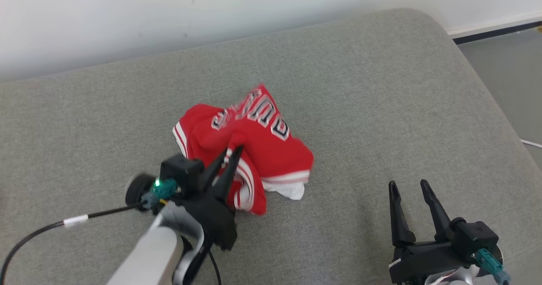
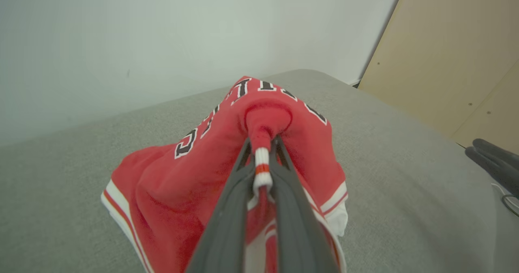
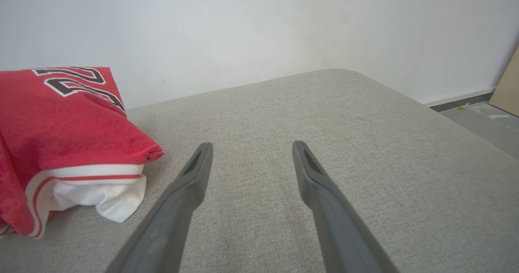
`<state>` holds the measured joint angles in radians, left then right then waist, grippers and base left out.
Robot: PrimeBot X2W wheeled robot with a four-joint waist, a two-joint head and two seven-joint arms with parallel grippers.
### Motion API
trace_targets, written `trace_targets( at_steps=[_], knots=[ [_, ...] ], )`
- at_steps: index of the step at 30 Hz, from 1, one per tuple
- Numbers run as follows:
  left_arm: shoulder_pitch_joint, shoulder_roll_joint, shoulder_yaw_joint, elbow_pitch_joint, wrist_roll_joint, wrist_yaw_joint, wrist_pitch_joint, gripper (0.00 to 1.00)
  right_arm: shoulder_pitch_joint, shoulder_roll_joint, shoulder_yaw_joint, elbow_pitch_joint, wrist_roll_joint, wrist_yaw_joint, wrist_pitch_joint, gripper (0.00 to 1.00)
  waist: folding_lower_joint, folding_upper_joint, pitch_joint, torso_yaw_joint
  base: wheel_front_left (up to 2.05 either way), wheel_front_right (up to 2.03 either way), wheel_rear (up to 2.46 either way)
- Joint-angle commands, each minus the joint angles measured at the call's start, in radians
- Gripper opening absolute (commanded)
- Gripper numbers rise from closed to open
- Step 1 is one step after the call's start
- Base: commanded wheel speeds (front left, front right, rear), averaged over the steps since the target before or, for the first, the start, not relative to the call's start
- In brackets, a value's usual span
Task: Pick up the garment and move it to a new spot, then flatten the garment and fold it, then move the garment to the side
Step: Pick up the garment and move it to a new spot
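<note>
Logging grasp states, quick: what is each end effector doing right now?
Left end effector: closed on a striped fold of the red jersey.
Right end effector: open, holding nothing.

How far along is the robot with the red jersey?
Nothing is finished: the red jersey hangs crumpled from the left gripper over the grey table. In hand: the left gripper is shut on its striped trim. The right gripper is open, apart. Moving, flattening, folding and setting aside remain.

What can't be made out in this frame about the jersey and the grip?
Head view: jersey lettering crumpled and blurred, unreadable.
Left wrist view: left gripper fingers hide how much trim they pinch.
Right wrist view: jersey cut off by the left edge.
</note>
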<state>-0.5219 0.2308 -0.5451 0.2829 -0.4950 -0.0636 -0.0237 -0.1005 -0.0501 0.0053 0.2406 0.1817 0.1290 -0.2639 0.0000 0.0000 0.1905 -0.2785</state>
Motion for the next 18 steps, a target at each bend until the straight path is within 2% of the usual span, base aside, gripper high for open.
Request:
trace_targets(
  at_steps=[1,7,8,9,10,15,18],
  knots=[
    [0.025,-0.012,-0.003,0.031,-0.019,-0.009,-0.012,0.00,-0.001,0.000,0.002,0.001,-0.007,0.003,-0.001,1.00,0.0000,0.0000,-0.002,0.007,0.00,0.00,0.00],
    [0.051,-0.042,-0.043,0.185,-0.027,-0.034,-0.063,0.00,-0.007,0.000,0.011,0.009,-0.016,0.003,-0.001,1.00,0.0000,0.0000,-0.018,0.028,0.00,0.00,0.00],
    [0.045,-0.050,-0.046,0.199,-0.030,-0.039,-0.077,0.37,-0.007,0.000,0.013,0.010,-0.016,0.003,-0.001,1.00,0.0000,0.0000,-0.023,0.031,0.00,0.00,0.00],
    [0.037,-0.058,-0.050,0.206,-0.031,-0.043,-0.094,0.91,-0.005,0.000,0.015,0.011,-0.016,0.003,-0.001,1.00,0.0000,0.0000,-0.029,0.037,0.00,0.00,0.00],
    [0.028,-0.063,-0.052,0.210,-0.031,-0.045,-0.110,1.00,-0.001,0.000,0.016,0.012,-0.018,0.003,-0.001,1.00,0.0000,0.0000,-0.035,0.041,0.00,0.00,0.00],
    [-0.001,-0.065,-0.051,0.199,-0.017,-0.049,-0.183,1.00,0.028,0.000,0.010,0.011,-0.025,0.003,-0.001,1.00,0.0000,0.0000,-0.076,0.069,0.00,0.00,0.00],
    [-0.008,-0.042,-0.036,0.182,-0.006,-0.033,-0.207,1.00,0.038,0.000,0.006,0.002,-0.035,0.003,-0.001,1.00,0.0000,0.0000,-0.098,0.087,0.00,0.00,0.00]
  ],
)
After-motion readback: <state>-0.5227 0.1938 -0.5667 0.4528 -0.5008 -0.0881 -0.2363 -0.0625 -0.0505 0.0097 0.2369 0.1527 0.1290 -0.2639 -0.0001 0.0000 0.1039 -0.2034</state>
